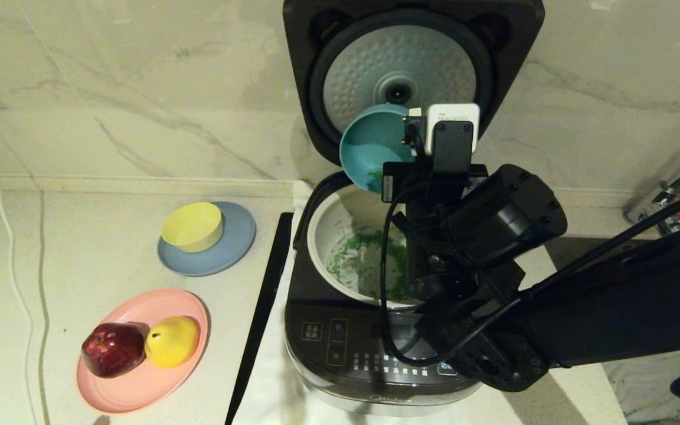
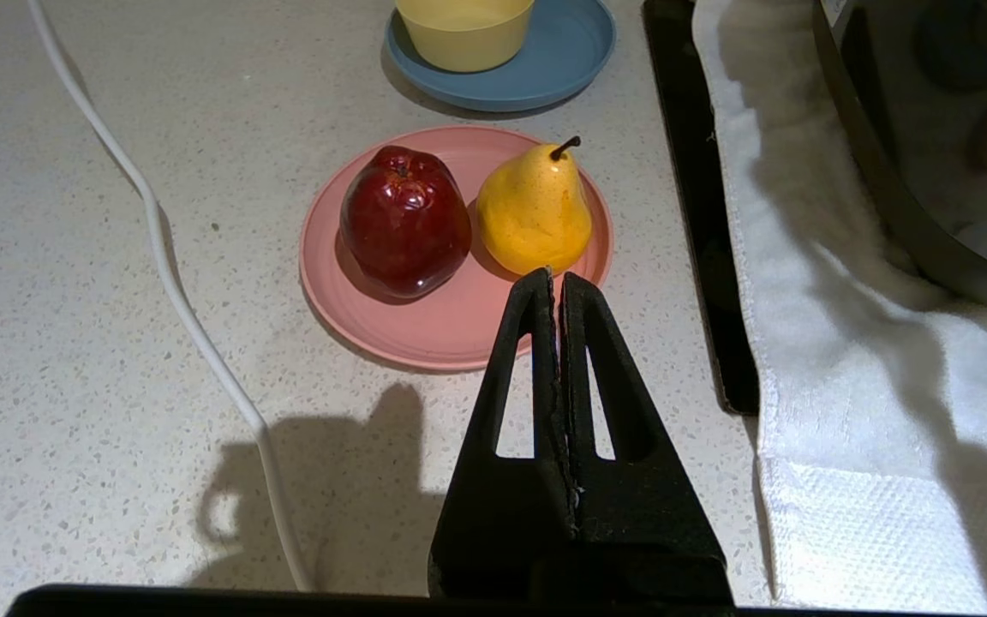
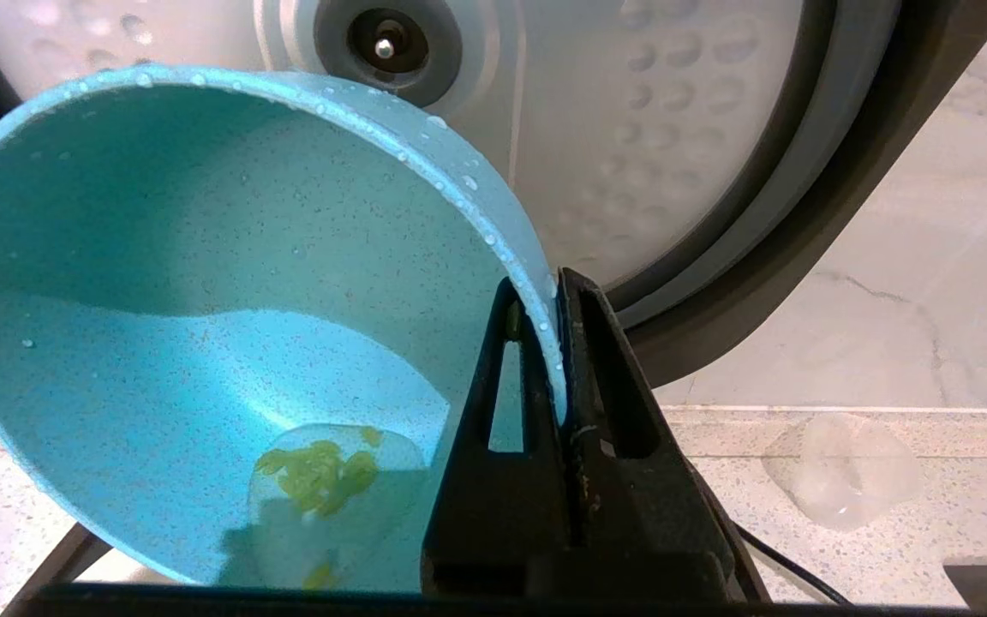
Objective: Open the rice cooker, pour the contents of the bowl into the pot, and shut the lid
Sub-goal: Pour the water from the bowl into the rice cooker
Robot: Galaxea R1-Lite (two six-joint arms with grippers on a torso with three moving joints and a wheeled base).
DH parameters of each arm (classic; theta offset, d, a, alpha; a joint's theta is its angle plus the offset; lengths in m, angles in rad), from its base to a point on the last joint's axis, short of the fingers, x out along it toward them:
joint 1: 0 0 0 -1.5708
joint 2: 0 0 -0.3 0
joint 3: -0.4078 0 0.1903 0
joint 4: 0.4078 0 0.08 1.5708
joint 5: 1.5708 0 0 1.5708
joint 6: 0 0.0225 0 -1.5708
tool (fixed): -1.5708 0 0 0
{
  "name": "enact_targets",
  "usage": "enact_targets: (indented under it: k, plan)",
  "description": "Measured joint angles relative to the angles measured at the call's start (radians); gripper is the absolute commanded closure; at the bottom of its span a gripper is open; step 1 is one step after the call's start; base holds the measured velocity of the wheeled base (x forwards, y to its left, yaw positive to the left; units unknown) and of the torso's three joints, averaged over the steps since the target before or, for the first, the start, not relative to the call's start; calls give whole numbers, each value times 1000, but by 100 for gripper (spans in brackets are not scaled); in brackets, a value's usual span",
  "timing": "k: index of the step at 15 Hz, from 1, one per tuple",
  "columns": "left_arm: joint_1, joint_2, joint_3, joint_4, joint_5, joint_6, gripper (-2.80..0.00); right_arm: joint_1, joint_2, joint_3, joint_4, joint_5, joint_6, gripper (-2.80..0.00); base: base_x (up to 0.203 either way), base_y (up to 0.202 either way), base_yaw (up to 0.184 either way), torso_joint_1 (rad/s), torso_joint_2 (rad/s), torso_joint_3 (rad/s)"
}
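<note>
Black and wedge-shaped, the right gripper (image 3: pixel 555 287) pinches the thin rim of the small teal-blue plastic bowl (image 3: pixel 202 326), one finger inside the wall and one outside. It holds the bowl tipped steeply above the round cream-white inner pot (image 1: pixel 328 221), in front of the raised dark grey lid (image 1: pixel 414 65) with its silver dimpled inner plate. Water beads dot the bowl's rim, and a small clump of chopped bright-green contents (image 3: pixel 318 470) clings near its low side in a film of water. More green bits lie scattered across the pot's wet floor. That pot sits in the large dark grey rice cooker (image 1: pixel 346 348), which stands on a white towel (image 2: pixel 845 360).

Parked over the speckled counter (image 2: pixel 74 343), the left gripper (image 2: pixel 557 278) has its fingers pressed together on nothing. Beyond it a glossy red apple (image 2: pixel 405 221) and a yellow pear (image 2: pixel 535 210) rest side by side on a pink plate (image 2: pixel 425 330), and a small yellow bowl (image 1: pixel 192 226) sits on a blue saucer (image 1: pixel 231 251).
</note>
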Motion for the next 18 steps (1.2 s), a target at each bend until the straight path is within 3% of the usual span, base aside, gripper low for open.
enact_targets:
  k: [18]
  plan:
    - [0, 0, 0, 0, 1, 0, 0, 6, -8, -13, 0, -6, 4, 0, 0, 0, 0, 0, 0, 0]
